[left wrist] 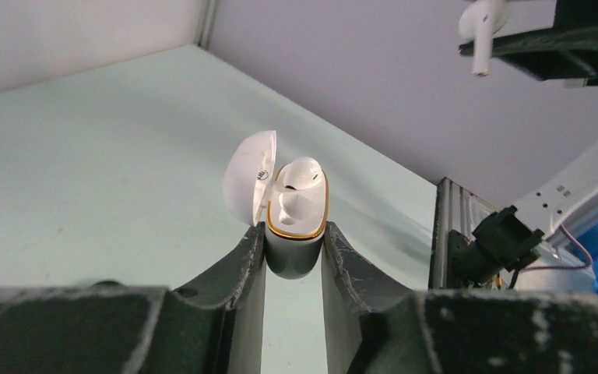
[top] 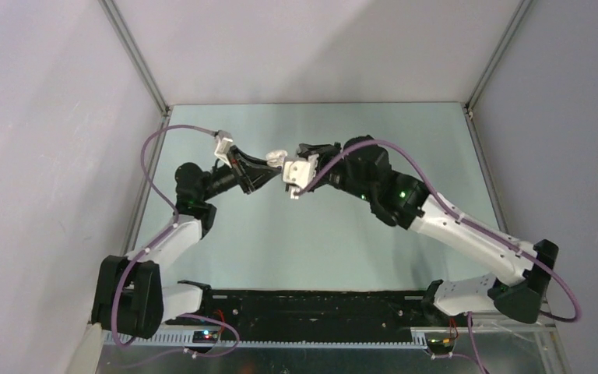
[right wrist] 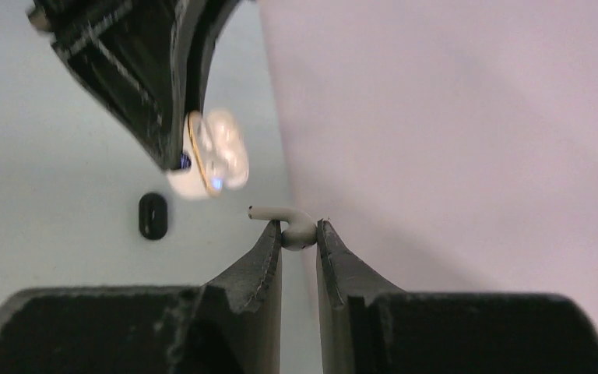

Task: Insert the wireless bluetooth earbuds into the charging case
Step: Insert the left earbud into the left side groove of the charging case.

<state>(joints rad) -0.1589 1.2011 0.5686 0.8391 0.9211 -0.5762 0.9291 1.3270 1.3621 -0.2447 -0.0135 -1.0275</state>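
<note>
My left gripper [left wrist: 296, 241] is shut on the white charging case [left wrist: 297, 214] and holds it in the air. The case's lid [left wrist: 247, 178] stands open to the left. One white earbud [left wrist: 300, 178] sits in the case. My right gripper [right wrist: 299, 227] is shut on the second white earbud [right wrist: 296, 231], its stem pointing left toward the case [right wrist: 214, 160]. That earbud also shows at the top right of the left wrist view [left wrist: 483, 23]. In the top view the two grippers meet above mid-table, the case [top: 276, 157] close to the right gripper [top: 296, 178].
A small black oval object [right wrist: 153, 215] lies on the pale green table [top: 319, 241] below the case. Grey walls enclose the table on three sides. A metal rail [left wrist: 444, 234] marks the table's edge.
</note>
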